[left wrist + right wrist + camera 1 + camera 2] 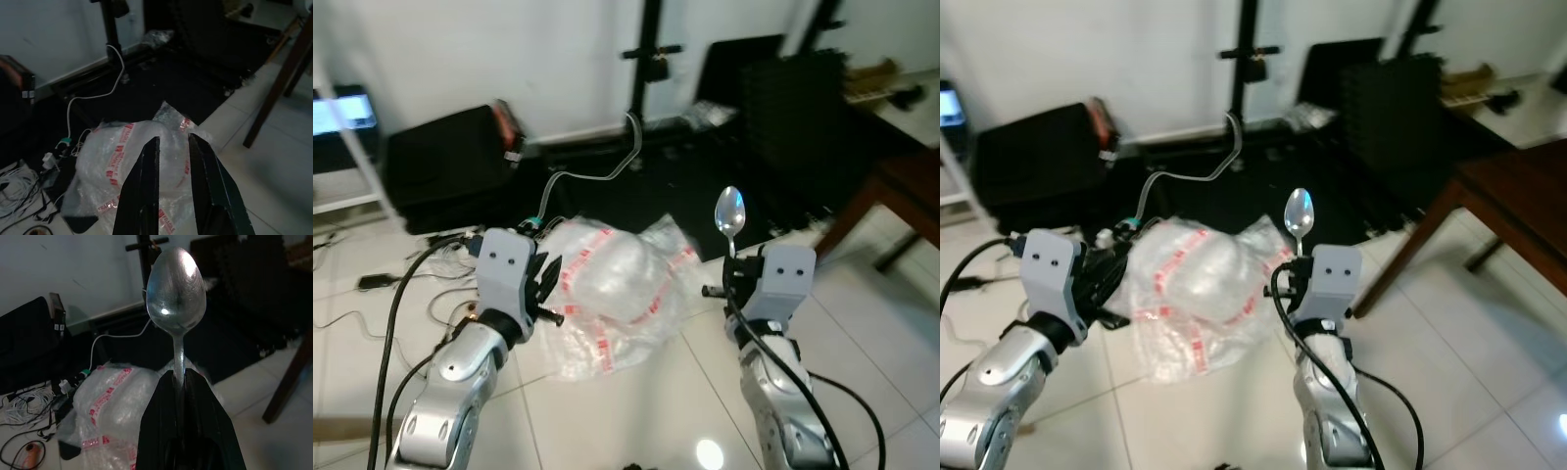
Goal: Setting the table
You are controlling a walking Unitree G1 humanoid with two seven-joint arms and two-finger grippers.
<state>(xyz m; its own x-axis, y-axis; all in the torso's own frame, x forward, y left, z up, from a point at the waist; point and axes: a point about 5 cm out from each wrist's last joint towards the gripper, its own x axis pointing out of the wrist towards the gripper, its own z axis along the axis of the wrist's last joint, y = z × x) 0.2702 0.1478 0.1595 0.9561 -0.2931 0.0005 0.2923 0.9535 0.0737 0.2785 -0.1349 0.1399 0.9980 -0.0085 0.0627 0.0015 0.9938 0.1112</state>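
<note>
One spoon: we carry a silver spoon point(175, 293) upright, bowl at the top, its handle running down between the fingers of our right gripper point(182, 382).
Right gripper: clamped on the spoon's handle and raised in front of us, above the pale floor tiles point(636, 411); in the head views the spoon point(730, 213) stands above the gripper's grey housing.
Left gripper: our left gripper point(172, 149) is raised on the other side and carries nothing; its two black fingers point(146, 181) stand slightly apart with a narrow gap between them.
Plastic bag: a crumpled clear bag with red printing point(607, 294) lies on the floor between and beyond our two arms.
Table: a dark wooden table point(1518, 211) stands to our right, one leg point(1410, 250) slanting down to the tiles, well apart from the spoon.
Cables: a white cable point(597, 174) curves over the dark mat point(705, 206) behind the bag, with more loose wires point(27, 404) on the floor to our left.
Background: a black case point(445, 166) sits against the white wall point(509, 49), beside a black stand pole point(648, 69).
</note>
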